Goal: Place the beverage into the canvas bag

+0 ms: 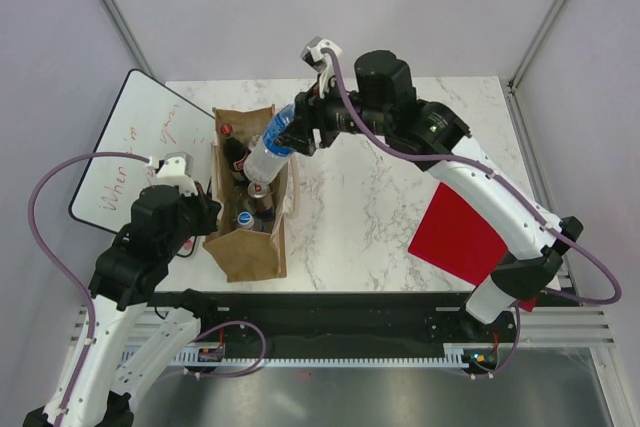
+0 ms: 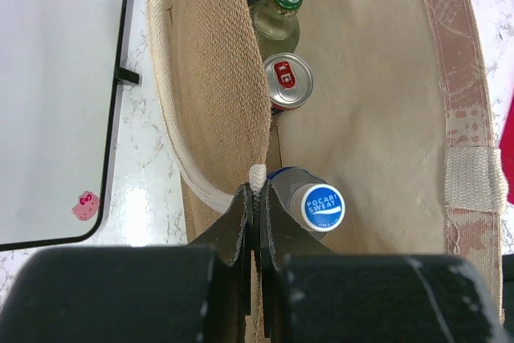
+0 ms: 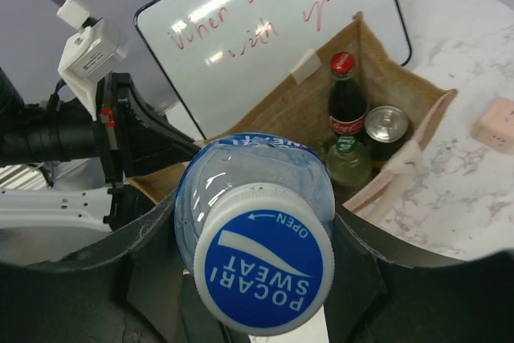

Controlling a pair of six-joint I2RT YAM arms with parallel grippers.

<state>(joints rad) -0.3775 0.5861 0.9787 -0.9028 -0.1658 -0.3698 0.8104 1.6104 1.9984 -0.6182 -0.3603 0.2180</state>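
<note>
The tan canvas bag [image 1: 250, 252] stands upright at the table's left, open at the top. It holds a cola bottle [image 3: 344, 98], a can [image 3: 387, 126], a green-capped bottle [image 3: 347, 158] and a blue-capped Pocari Sweat bottle [image 2: 321, 206]. My right gripper [image 1: 300, 127] is shut on another Pocari Sweat bottle [image 1: 268, 152], which is tilted with its lower end over the bag's mouth. Its cap [image 3: 265, 271] fills the right wrist view between the fingers. My left gripper [image 1: 200, 209] is shut on the bag's left rim by the white handle strap [image 2: 257, 176].
A whiteboard [image 1: 130, 147] with red writing lies left of the bag. A red sheet [image 1: 460, 237] lies at the table's right under my right arm. A small pink block [image 3: 494, 124] sits on the marble beyond the bag.
</note>
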